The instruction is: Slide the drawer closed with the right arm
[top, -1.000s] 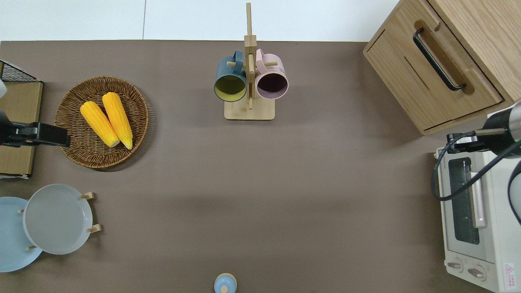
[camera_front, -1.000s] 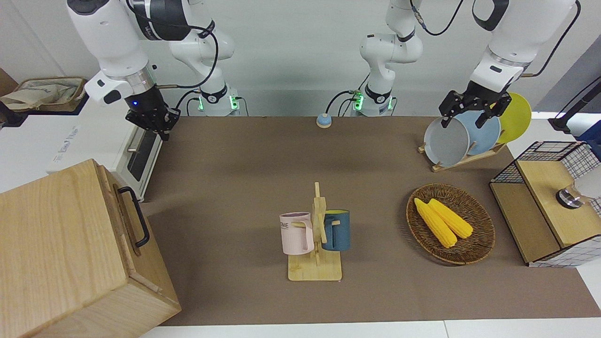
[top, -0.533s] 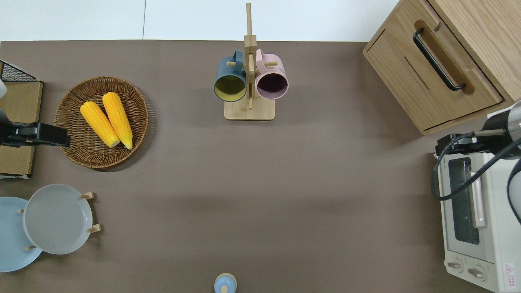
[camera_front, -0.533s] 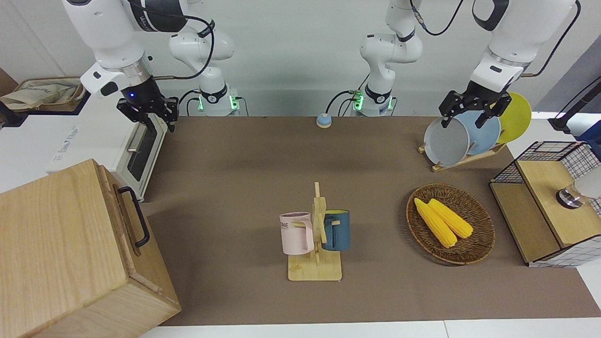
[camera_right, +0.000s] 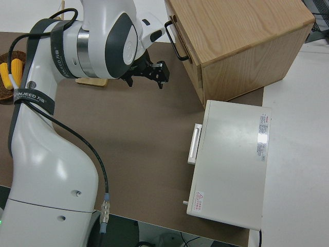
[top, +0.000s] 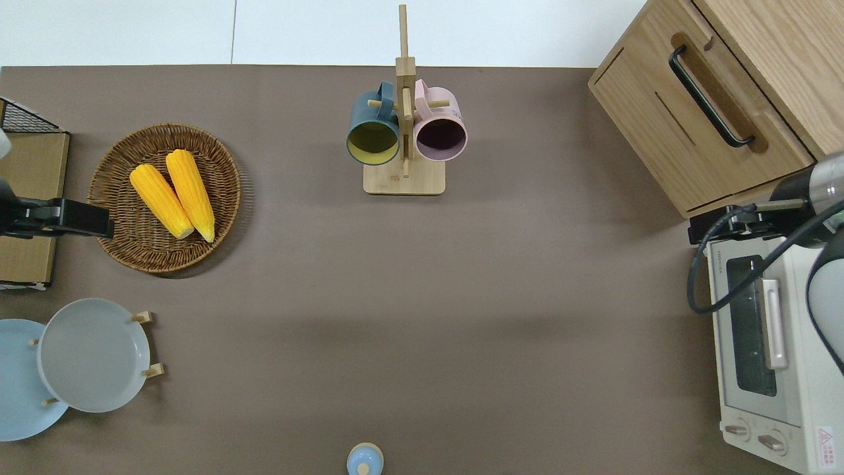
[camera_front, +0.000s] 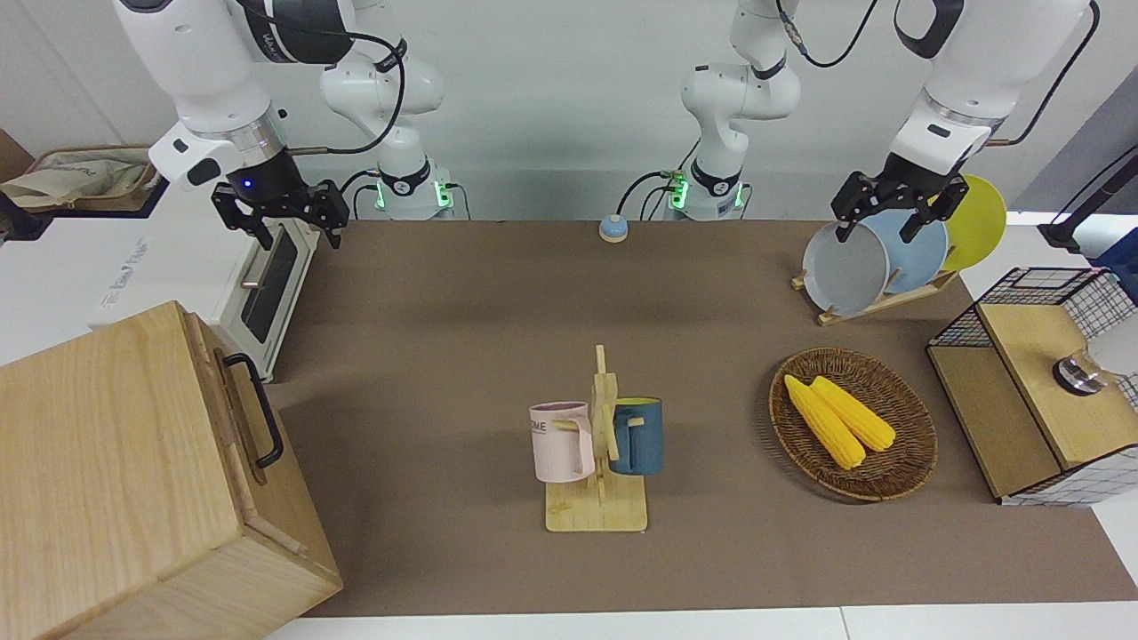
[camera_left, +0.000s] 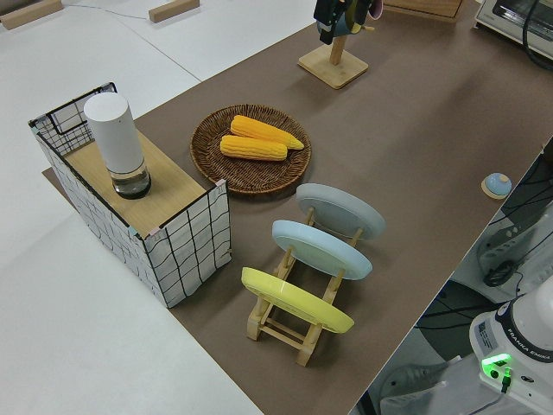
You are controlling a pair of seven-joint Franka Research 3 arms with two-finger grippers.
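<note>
The drawer (top: 666, 115) is a light-wood front with a black loop handle (top: 709, 95) in the pale-wood cabinet (camera_front: 98, 462) at the right arm's end of the table. Its front sits about level with the cabinet face. It also shows in the front view (camera_front: 233, 418) and the right side view (camera_right: 186, 43). My right gripper (top: 709, 231) is open and empty in the air, over the table edge between the cabinet and the oven corner; it also shows in the front view (camera_front: 298, 233) and the right side view (camera_right: 145, 81). It touches nothing. The left arm is parked, its gripper (camera_front: 878, 231) open.
A white oven (top: 758, 330) stands beside the cabinet, nearer to the robots. A mug stand (top: 403, 132) holds two mugs mid-table. A wicker basket (top: 119, 244) with corn, a plate rack (top: 148, 343), a wire-mesh box (camera_front: 1040, 382) and a blue bell (top: 364, 460) are also there.
My right gripper has opened. The drawer and left arm have not moved.
</note>
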